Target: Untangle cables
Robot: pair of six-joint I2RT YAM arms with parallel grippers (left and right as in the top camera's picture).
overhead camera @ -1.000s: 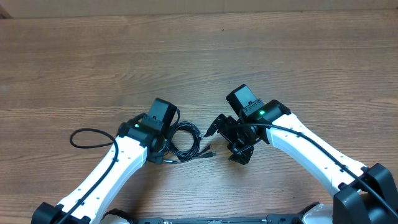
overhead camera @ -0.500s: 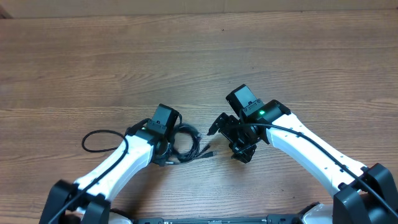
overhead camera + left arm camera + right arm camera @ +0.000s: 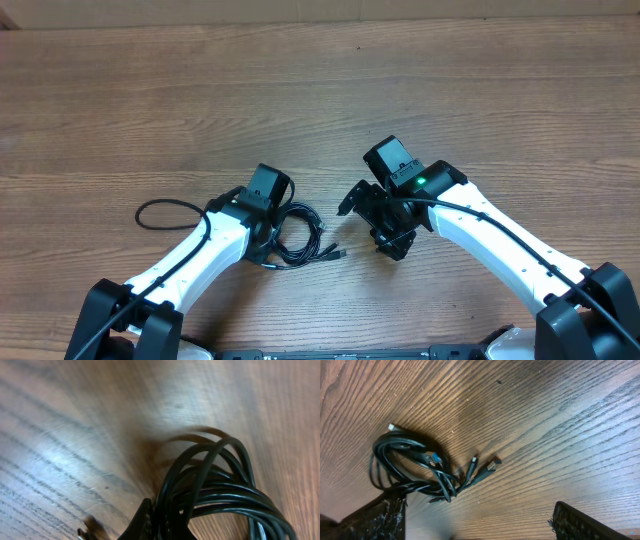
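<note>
Gripping: left end effector [image 3: 160, 529] clenched on the cables [image 3: 300, 236]
Right end effector [image 3: 372, 222]: released, near the coil
Desk [image 3: 320, 100]: wood-grain, under the coil

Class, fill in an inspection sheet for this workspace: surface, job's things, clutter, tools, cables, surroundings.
Surface: wooden table, bare grain.
Job's things: thin black cables in one tangled coil, plug ends sticking out toward the right arm.
Clutter: nothing seen.
Tools: left tool shut on the cables; right tool open beside them, holding nothing.
Cables: thick black arm wire loops out beside the left arm.
Surroundings: nothing seen.
</note>
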